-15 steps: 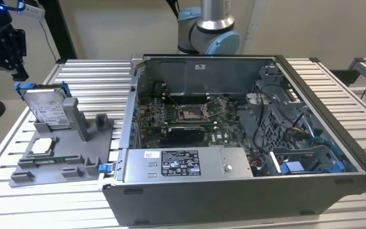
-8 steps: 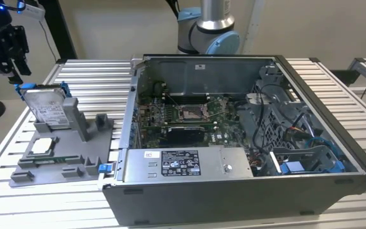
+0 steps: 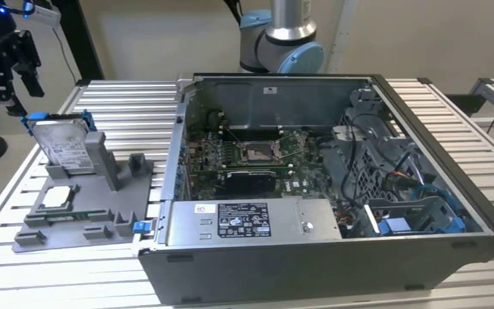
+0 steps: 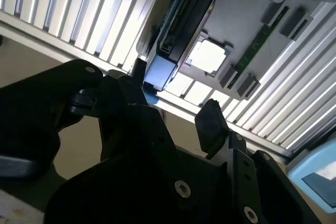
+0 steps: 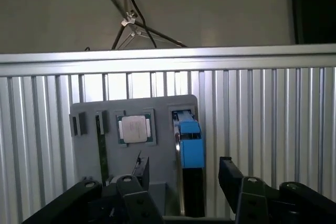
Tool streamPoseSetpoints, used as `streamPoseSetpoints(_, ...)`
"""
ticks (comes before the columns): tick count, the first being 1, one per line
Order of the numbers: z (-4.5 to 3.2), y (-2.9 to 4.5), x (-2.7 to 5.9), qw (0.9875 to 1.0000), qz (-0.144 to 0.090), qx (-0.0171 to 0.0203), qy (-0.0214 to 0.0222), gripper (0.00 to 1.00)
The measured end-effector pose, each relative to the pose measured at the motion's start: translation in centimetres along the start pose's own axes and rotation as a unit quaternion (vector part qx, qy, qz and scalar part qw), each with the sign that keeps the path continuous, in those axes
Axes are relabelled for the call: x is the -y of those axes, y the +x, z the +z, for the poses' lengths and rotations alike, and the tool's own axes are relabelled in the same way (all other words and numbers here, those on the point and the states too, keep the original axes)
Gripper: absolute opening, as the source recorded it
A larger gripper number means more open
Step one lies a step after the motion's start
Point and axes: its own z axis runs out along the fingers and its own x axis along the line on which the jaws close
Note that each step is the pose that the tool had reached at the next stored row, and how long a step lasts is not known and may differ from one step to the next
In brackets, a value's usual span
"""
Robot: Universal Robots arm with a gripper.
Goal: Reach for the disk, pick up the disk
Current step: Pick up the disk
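Hovering empty with fingers spread, the claw has the disk standing below it; descending off-centre, a finger could strike the blue rail and tip it.

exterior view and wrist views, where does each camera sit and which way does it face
Exterior view: off the arm, looking down on the open grey computer case; the black pincer hangs open over the flat silver-grey metal disk.
First wrist view: on the wrist, facing down past the pincer onto the disk's edge.
Second wrist view: also wrist-mounted, tilted, past the pincer toward the disk.
Both wrist views share the small square silver chip.
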Motion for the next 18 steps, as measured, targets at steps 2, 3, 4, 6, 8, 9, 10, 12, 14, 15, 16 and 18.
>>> streamPoseSetpoints(2,0.27,-0.06,-0.01,1.0,0.0,-0.0001,-0.0002,1.0)
streamPoseSetpoints(3,0.47,-0.09,-0.01,1.0,0.0,0.0,-0.0001,1.0)
streamPoseSetpoints(4,0.65,-0.12,-0.01,1.0,0.0,0.0,-0.0001,1.0)
streamPoseSetpoints(6,1.02,-0.19,0.0,1.0,0.0,0.0,-0.0001,1.0)
streamPoseSetpoints(8,1.37,-0.25,-0.01,1.0,0.0,0.0,-0.0001,1.0)
streamPoseSetpoints(9,1.56,-0.28,-0.01,1.0,0.0,-0.0001,-0.0001,1.0)
streamPoseSetpoints(10,1.74,-0.31,0.0,1.0,0.0,-0.0001,-0.0001,1.0)
streamPoseSetpoints(12,2.11,-0.37,0.0,1.0,-0.002,0.0,-0.0001,1.0)
streamPoseSetpoints(14,2.48,-0.42,0.01,1.0,-0.003,0.0,0.0,1.0)
streamPoseSetpoints(15,2.66,-0.44,0.01,1.0,-0.003,-0.0001,-0.0001,1.0)
streamPoseSetpoints(16,2.85,-0.44,0.01,1.0,-0.003,-0.0001,-0.0001,1.0)
streamPoseSetpoints(18,3.21,-0.47,0.01,1.0,-0.003,-0.0001,-0.0001,1.0)
